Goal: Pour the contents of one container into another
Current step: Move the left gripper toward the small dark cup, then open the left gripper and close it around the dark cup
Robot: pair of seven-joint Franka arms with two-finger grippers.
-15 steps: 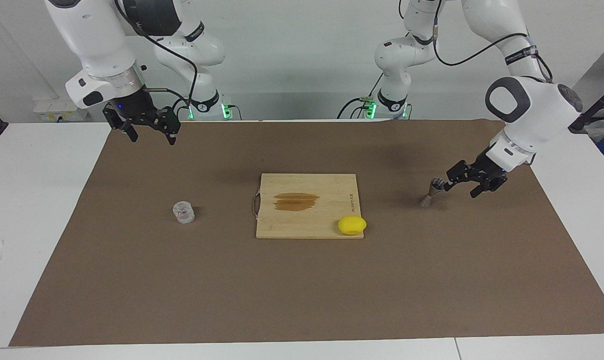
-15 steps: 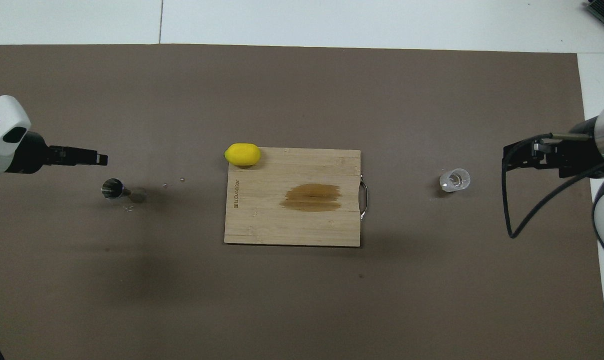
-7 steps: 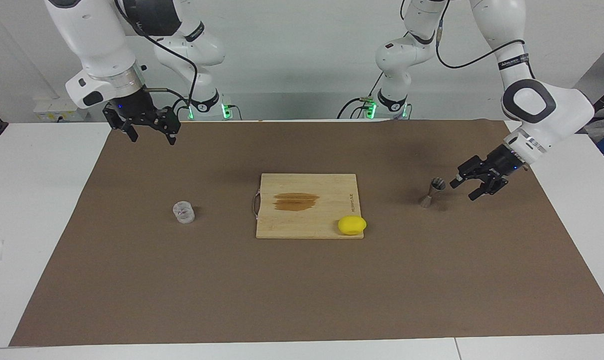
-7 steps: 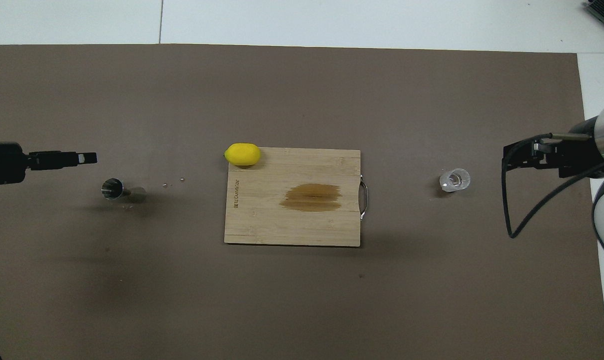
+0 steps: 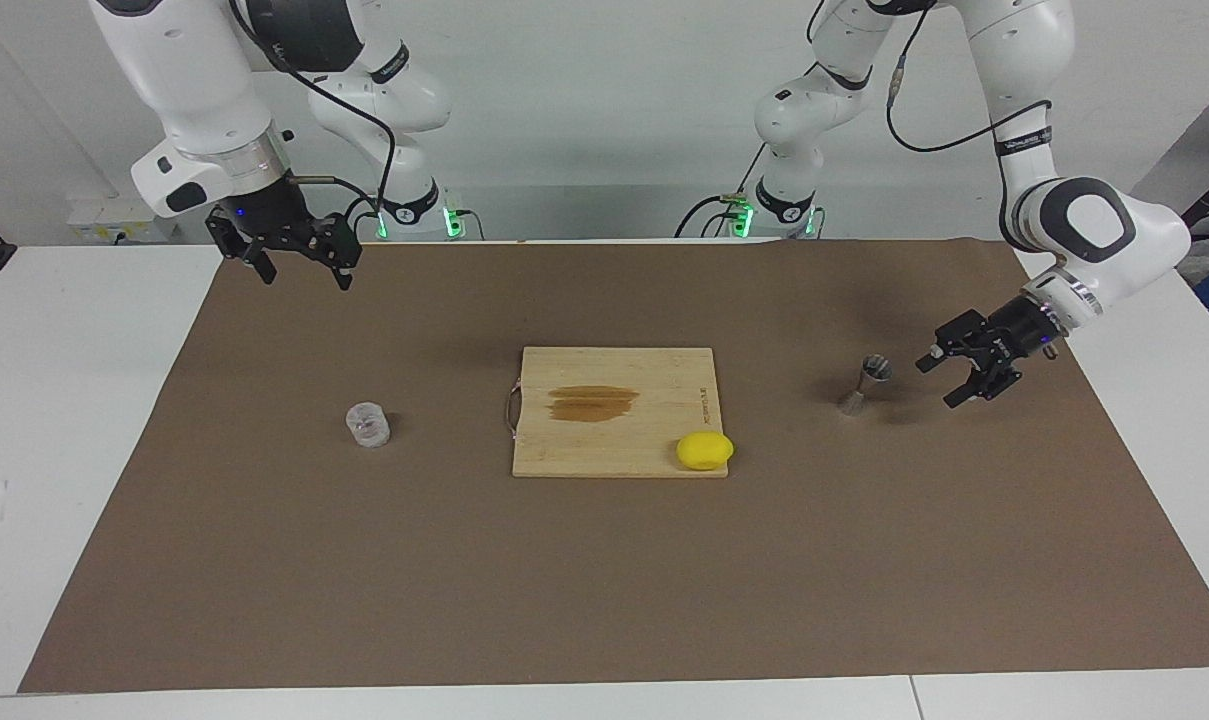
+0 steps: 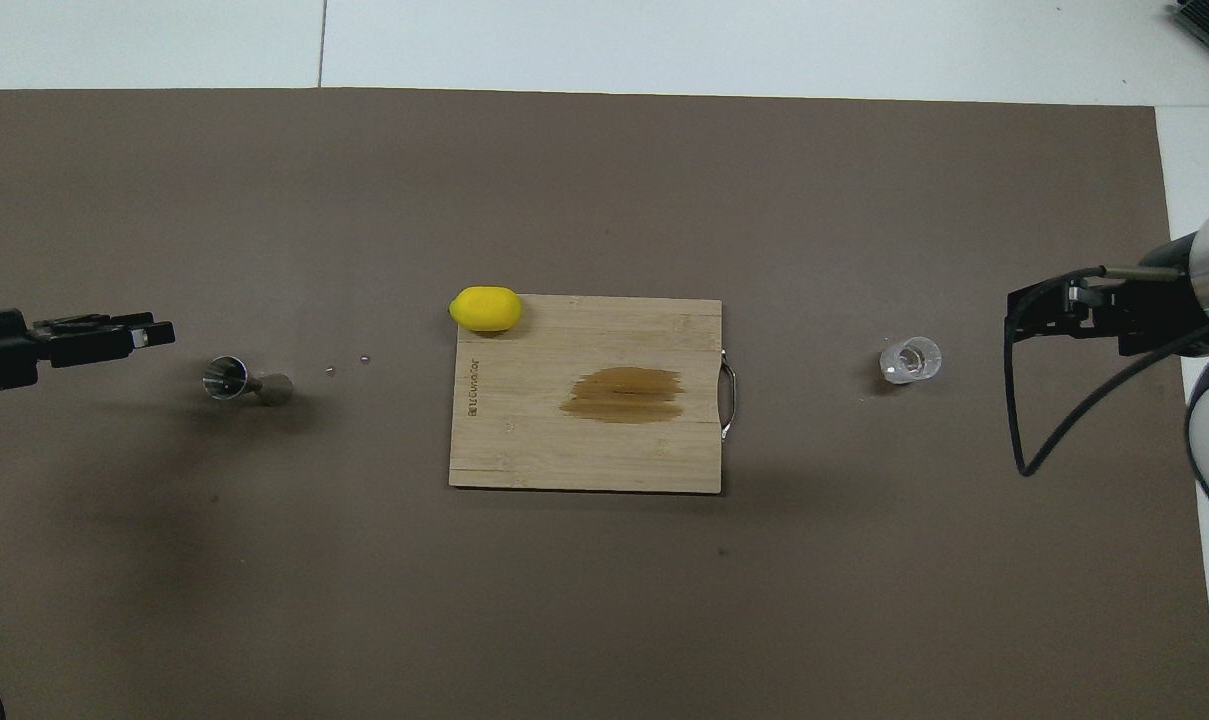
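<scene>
The clear glass tumbler point(image 5: 368, 424) stands upright on the brown mat toward the right arm's end of the table; it also shows in the overhead view point(image 6: 910, 360). The metal jigger point(image 5: 867, 383) stands upright toward the left arm's end and shows in the overhead view point(image 6: 239, 382). My left gripper point(image 5: 942, 381) is open and empty, low over the mat beside the jigger and apart from it; it shows in the overhead view point(image 6: 149, 332). My right gripper point(image 5: 304, 275) is open and empty, raised over the mat nearer the robots than the tumbler; it shows in the overhead view point(image 6: 1014, 315).
A wooden cutting board point(image 5: 664, 385) with a brown stain lies mid-table between the two containers. A yellow lemon point(image 5: 705, 450) sits at the board's corner toward the left arm's end. A few tiny specks point(image 6: 329, 371) lie on the mat beside the jigger.
My left gripper has drawn back toward the left arm's end of the table. The jigger stayed upright. The right arm waits unmoved.
</scene>
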